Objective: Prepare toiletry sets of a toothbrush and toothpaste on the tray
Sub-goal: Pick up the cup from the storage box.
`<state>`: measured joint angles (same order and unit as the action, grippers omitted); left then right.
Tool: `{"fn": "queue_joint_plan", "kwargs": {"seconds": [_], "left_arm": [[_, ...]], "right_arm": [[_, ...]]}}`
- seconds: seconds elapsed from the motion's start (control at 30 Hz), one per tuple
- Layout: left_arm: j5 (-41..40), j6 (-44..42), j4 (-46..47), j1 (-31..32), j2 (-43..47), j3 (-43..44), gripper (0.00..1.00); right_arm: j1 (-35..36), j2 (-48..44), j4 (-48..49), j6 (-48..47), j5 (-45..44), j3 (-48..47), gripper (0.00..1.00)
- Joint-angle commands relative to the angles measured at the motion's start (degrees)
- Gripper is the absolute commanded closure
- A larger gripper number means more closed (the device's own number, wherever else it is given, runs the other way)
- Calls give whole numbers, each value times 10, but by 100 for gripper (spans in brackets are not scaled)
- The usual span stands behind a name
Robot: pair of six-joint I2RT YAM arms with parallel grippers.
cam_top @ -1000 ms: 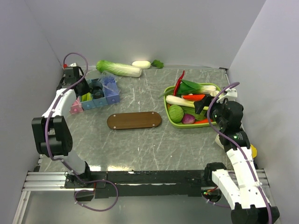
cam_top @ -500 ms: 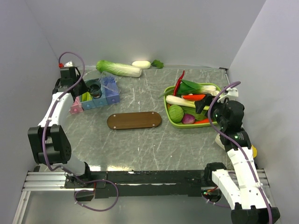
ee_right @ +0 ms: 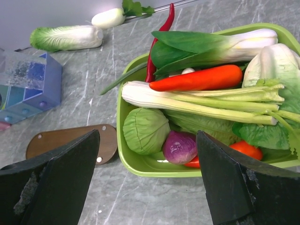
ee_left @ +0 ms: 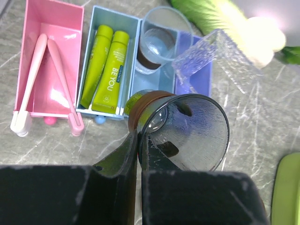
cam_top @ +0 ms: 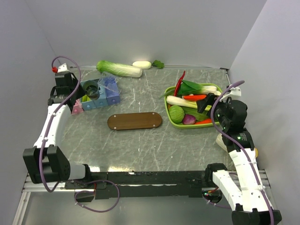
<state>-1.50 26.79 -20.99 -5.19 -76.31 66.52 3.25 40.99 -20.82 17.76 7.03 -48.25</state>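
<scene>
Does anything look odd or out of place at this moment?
The left claw pinches the rim of a dark tumbler, which looks deliberate. The toothpaste lies in the blue box, and the tray holds nothing yet.

A lime-green basket [ee_right: 140, 169] is sitting on the grey marbled table [cam_top: 154, 145], holding a round cabbage [ee_right: 146, 131], a purple onion [ee_right: 180, 146], a carrot [ee_right: 201, 78] and a red chili [ee_right: 161, 33]. Well to its left, a blue compartment box [cam_top: 111, 91] is holding a clear tumbler [ee_left: 159, 40], and a dark tumbler [ee_left: 197, 136] is tilting above it. Behind the basket to the left, a long cabbage [cam_top: 119, 69] and a white radish [cam_top: 141, 64] are lying.
</scene>
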Motion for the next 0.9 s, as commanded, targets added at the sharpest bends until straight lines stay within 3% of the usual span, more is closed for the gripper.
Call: {"fn": "queue_joint_plan", "kwargs": {"seconds": [0.0, 0.37, 0.57, 0.87], "left_arm": [[-12, 20, 77, 18, 60, -3, 99], [-64, 13, 100, 76, 140, -36, 99], [-108, 8, 109, 141, 163, -42, 99], [-92, 63, 135, 246, 165, -61, 99]], "right_arm": [[6, 1, -5, 13, 11, -39, 12], [65, 17, -17, 16, -24, -65, 15], [165, 57, 7, 31, -87, -81, 16], [347, 180, 45, 54, -174, -156, 16]]}}
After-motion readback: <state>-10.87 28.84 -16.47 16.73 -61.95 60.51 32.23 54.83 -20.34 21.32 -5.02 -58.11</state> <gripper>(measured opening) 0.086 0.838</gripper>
